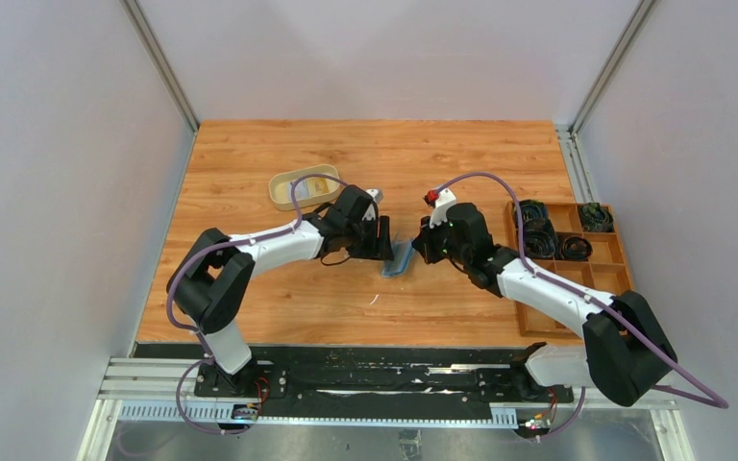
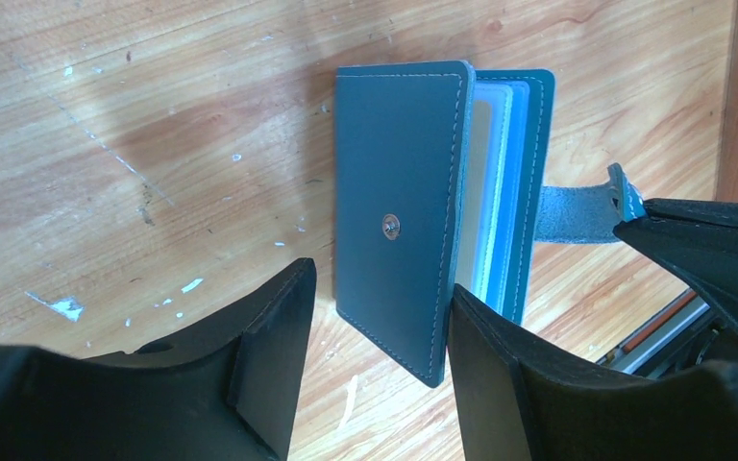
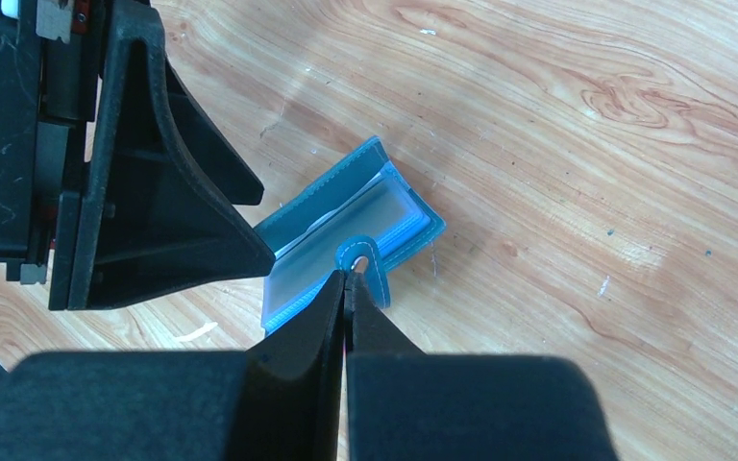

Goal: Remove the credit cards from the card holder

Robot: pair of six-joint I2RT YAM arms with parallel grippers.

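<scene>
1. Wallet (image 1: 399,260) lies mid-table (image 1: 365,154), cover partly lifted, right between the two grippers.
2. Its tab (image 2: 577,213) sticks out sideways toward the right arm.
3. Right gripper (image 3: 349,280) is pinched tight on the tab, just below the snap hole.
4. Left gripper (image 2: 382,288) is part open, straddling the near end of the top cover. One finger (image 2: 509,375) touches the cover's open edge, the other sits just apart from the spine side.
5. Inside the wallet are pale blue sleeves. A pale strip (image 2: 486,173) may be a card, but it is too narrow to be sure.
6. Tray (image 1: 303,185) sits near, behind the left gripper.
7. Box (image 1: 572,248) is at the table's right edge, well apart from the wallet.
8. Bare wood shows on the wallet's near and far sides.
</scene>
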